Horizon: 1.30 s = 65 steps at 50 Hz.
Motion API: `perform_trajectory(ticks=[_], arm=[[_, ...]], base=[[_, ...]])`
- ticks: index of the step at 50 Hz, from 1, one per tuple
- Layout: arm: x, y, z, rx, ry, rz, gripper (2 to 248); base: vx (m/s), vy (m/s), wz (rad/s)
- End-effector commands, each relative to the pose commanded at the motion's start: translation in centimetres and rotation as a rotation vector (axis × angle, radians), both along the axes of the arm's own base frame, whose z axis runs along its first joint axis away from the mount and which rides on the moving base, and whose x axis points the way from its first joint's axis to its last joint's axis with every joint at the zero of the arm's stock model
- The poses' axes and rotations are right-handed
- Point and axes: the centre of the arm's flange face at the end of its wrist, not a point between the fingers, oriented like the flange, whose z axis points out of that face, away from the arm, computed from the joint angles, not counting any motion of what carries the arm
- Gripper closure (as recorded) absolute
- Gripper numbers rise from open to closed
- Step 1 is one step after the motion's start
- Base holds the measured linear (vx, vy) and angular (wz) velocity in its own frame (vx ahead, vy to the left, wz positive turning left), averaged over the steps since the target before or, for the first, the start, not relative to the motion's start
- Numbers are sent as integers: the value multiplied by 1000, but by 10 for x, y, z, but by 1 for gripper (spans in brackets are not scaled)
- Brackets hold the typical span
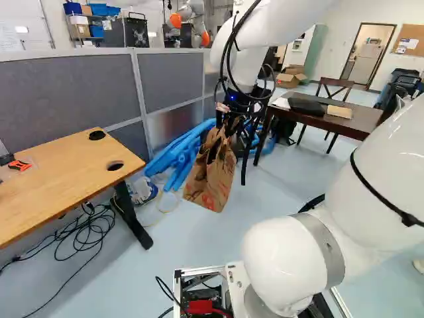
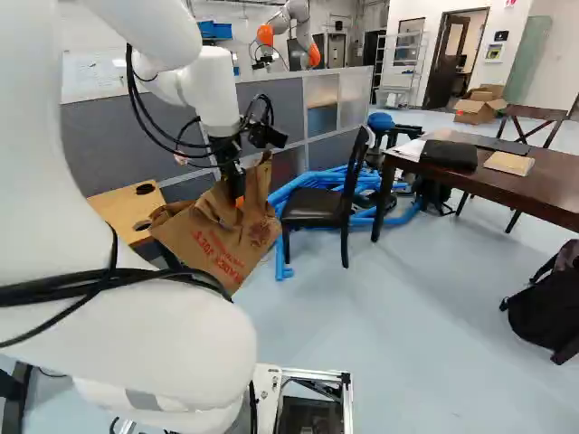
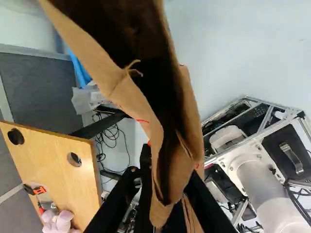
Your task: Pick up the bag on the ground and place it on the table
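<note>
My fingers [image 2: 235, 185] grip the paper bag [image 2: 226, 242] near its rim; floor [image 1: 173, 242] separates it from the wooden desk's edge [image 1: 86, 196].

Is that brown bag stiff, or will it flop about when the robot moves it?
Probably floppy: the bag creases and bunches where the gripper pinches its rim. Held only there, it may well swing, as it already hangs askew. Its thin walls suggest it is light, but the dark inside could hide contents.

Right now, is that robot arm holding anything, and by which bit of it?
Yes, the brown bag. The gripper has it by the top rim, pinched together at one end of the open mouth.
</note>
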Motion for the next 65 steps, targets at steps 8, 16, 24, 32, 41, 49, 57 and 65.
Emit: perform_trajectory(ticks=[8, 16, 24, 32, 41, 49, 57, 65], arm=[[-7, 1, 11, -6, 21, 16, 224], [-13, 0, 22, -13, 43, 27, 224], [-18, -1, 33, -20, 66, 35, 224], [-21, -2, 45, -27, 89, 43, 224], [-25, -4, 58, -33, 114, 49, 224], [-27, -5, 71, -35, 138, 53, 224], [-30, -6, 83, -35, 157, 56, 224], [-32, -6, 96, -34, 166, 58, 224]], base=[[0, 0, 0], [0, 0, 0], [0, 0, 0], [0, 0, 0], [0, 0, 0], [0, 0, 0], [0, 0, 0], [0, 0, 0]])
